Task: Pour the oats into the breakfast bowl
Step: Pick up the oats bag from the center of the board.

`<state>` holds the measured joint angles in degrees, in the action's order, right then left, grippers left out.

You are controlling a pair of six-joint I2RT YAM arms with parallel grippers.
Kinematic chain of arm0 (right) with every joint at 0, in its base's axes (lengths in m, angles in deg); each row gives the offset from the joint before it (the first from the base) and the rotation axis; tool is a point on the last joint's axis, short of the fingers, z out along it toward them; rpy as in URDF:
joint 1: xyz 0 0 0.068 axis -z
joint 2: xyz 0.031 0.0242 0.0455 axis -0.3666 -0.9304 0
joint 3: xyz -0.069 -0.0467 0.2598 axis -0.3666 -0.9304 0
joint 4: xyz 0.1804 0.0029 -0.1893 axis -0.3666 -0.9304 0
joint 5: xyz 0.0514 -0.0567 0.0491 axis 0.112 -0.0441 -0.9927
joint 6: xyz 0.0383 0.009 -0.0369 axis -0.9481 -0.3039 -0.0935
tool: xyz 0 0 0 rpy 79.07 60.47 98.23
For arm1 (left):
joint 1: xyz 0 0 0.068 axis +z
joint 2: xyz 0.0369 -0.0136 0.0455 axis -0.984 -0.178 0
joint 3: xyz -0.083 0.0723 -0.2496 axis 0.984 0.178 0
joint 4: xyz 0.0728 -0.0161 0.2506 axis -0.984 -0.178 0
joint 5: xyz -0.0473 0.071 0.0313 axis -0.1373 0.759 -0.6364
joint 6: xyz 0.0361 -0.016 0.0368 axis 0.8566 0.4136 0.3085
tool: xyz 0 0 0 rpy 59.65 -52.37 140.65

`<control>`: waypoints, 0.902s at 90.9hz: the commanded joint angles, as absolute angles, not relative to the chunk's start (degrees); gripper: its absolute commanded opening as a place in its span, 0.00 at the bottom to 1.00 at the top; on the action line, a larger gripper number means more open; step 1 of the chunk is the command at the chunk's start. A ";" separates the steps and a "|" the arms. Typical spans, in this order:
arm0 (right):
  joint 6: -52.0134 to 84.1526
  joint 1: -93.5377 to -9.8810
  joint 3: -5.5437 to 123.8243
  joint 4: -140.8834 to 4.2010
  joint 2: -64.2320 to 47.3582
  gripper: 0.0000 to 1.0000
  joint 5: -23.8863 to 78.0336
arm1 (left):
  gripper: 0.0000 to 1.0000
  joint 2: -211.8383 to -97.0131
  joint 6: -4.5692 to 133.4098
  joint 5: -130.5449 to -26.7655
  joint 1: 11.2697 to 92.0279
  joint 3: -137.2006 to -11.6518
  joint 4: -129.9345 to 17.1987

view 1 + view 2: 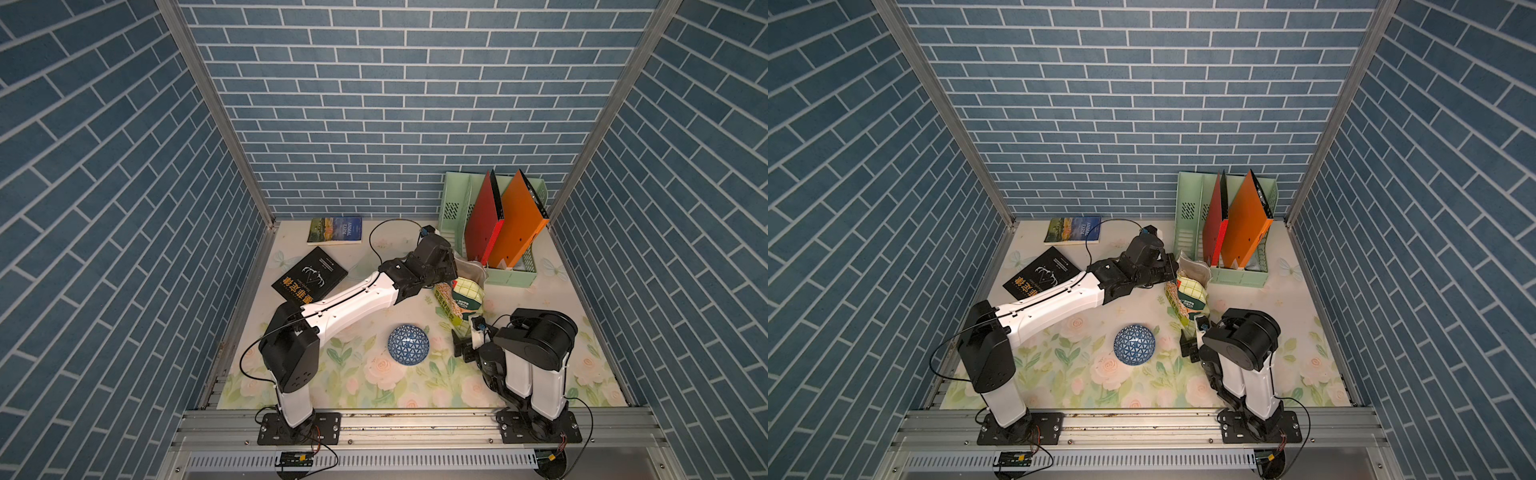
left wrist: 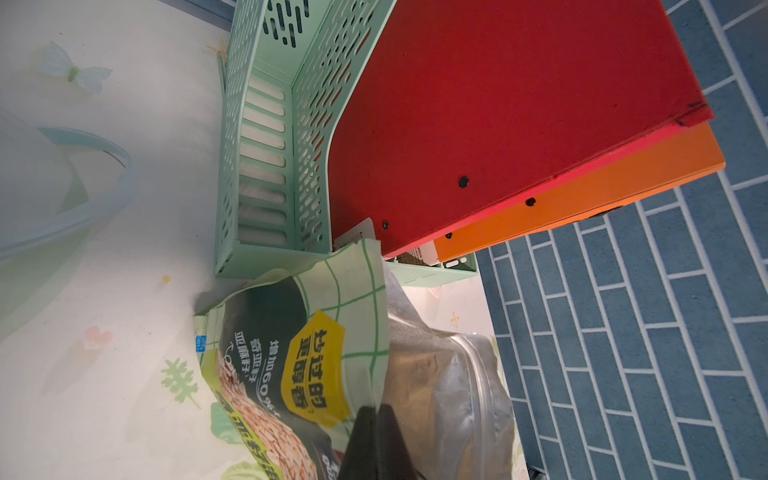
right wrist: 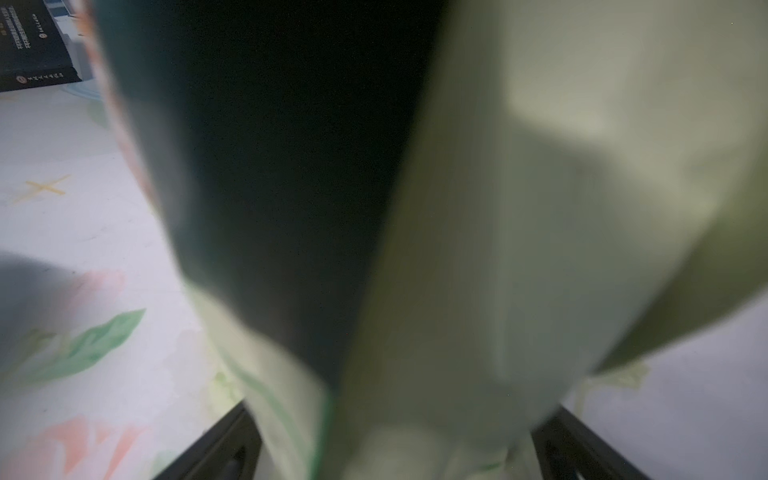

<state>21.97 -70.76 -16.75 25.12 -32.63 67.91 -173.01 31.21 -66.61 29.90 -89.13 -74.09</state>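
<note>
1. Far left: a black-covered book with a Chinese title (image 1: 309,274) lies flat on the floral mat (image 1: 374,390). Behind it, a book titled "Animal Earth" (image 1: 335,230) lies by the back wall.
2. The left arm (image 1: 353,297) stretches diagonally toward the right rear. The left gripper (image 1: 454,269) is closed and pinches the upper edge of the oat bag (image 1: 465,297).
3. Centre foreground: the breakfast bowl (image 1: 408,344), patterned in blue and white triangles, sits on the mat between the two arm bases. It is near the bag but apart from it, and closer to the front.
4. The oat bag stands just in front of the file rack. In the left wrist view its mouth gapes and shows a silvery lining; the contents are hidden.
5. The right gripper (image 3: 401,411) has its jaws spread wide on either side of the bag's lower part. The blurred wrist view does not show whether the fingers (image 3: 232,432) press on it.
6. Right rear: the mint-green file rack (image 1: 511,276) holds a red folder (image 1: 484,220) and an orange folder (image 1: 519,224), both leaning.
</note>
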 commanded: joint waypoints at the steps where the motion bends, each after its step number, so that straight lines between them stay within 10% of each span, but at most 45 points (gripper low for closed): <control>1: 25.45 -69.98 -16.11 36.25 -34.18 1.00 67.51 | 0.00 -173.42 31.21 -67.06 30.13 -90.93 -72.86; 58: 28.13 -68.27 -9.48 36.39 -35.02 0.94 67.40 | 0.00 -173.11 29.95 -68.71 29.97 -89.08 -71.80; 82: 28.18 -68.17 -10.23 36.27 -32.61 0.42 67.52 | 0.00 -171.07 31.15 -67.15 30.46 -88.48 -71.95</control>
<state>28.26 -68.31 -9.80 25.58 -33.85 66.69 -173.01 30.03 -67.79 30.01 -89.04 -73.65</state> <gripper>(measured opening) 0.506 0.075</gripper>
